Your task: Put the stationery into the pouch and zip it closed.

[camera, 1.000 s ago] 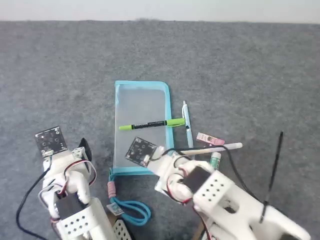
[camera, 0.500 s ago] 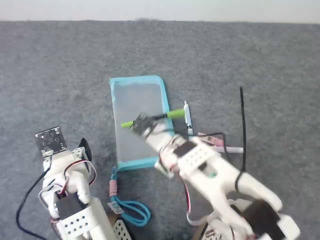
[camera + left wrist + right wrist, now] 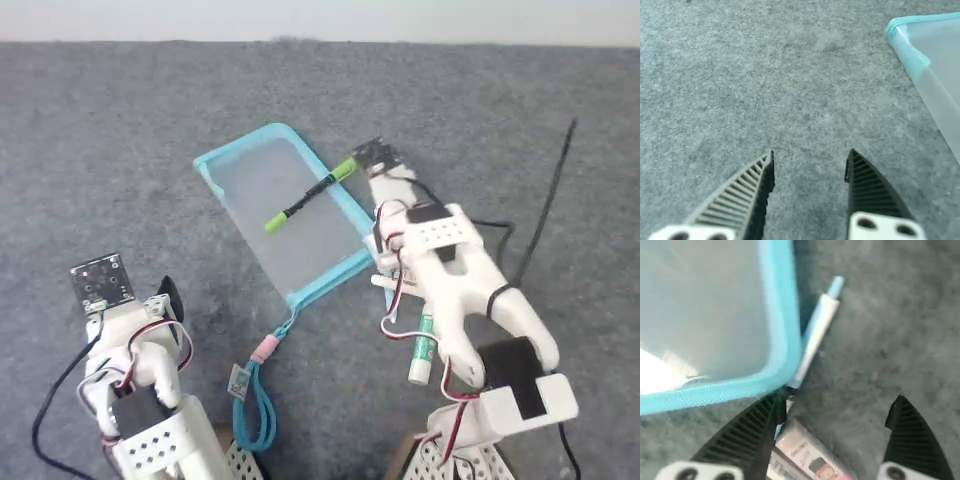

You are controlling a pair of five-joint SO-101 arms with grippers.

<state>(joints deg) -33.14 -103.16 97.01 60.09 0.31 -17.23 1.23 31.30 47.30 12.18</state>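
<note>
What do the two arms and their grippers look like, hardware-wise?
Both are white printed shells with black servos and red, white and black wires: left arm, right arm. Each wrist carries a dark square board. The left gripper and right gripper have black ribbed wedge fingers on white mounts with screw holes. A thin black cable arcs off the right arm.

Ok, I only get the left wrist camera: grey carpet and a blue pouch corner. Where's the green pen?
Observer: The green pen lies slanted across the pouch.
Operator: What's the other arm doing?
Observer: The right gripper is open, over a white and blue pen beside the pouch's edge.
Operator: Anything else lying around?
Observer: A white tube with a green band, on the carpet, partly under the right arm.
</note>
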